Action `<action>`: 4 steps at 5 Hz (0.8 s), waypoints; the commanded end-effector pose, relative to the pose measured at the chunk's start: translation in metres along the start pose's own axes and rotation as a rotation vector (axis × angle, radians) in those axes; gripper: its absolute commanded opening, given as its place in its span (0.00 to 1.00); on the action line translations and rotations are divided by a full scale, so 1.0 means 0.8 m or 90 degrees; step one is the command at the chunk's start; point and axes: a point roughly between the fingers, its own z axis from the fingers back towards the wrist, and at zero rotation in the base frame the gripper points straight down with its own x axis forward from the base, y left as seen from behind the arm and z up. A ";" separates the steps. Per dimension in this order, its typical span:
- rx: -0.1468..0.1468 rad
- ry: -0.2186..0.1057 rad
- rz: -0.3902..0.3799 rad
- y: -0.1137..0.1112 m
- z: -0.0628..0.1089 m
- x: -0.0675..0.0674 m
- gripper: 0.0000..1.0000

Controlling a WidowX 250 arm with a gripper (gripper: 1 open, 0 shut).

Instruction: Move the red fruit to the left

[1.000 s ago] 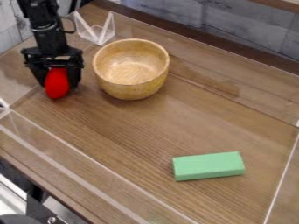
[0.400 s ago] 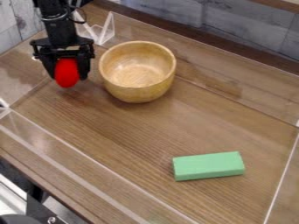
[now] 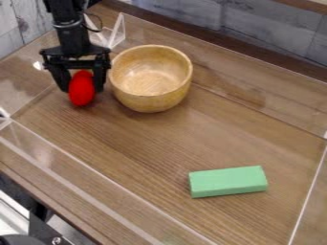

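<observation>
At the left, the gripper (image 3: 79, 70) is low over the red fruit (image 3: 82, 88), with its fingers at the sides of it; whether they pinch it, I cannot tell. The fruit is on the wooden table (image 3: 141, 172), just beside the bowl (image 3: 149, 78). To do this well, I think, one should grip softly, then go away from the bowl's rim. The green block (image 3: 228, 182), far right, needs no care.

I see the arm (image 3: 71, 17) cut off by the top edge. The gripper (image 3: 79, 65) partly hides the fruit (image 3: 82, 92).
</observation>
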 end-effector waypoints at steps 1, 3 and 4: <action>0.003 -0.044 0.027 -0.005 0.030 0.005 1.00; -0.003 -0.048 0.041 -0.008 0.051 0.003 1.00; -0.007 -0.051 0.026 -0.010 0.070 0.001 1.00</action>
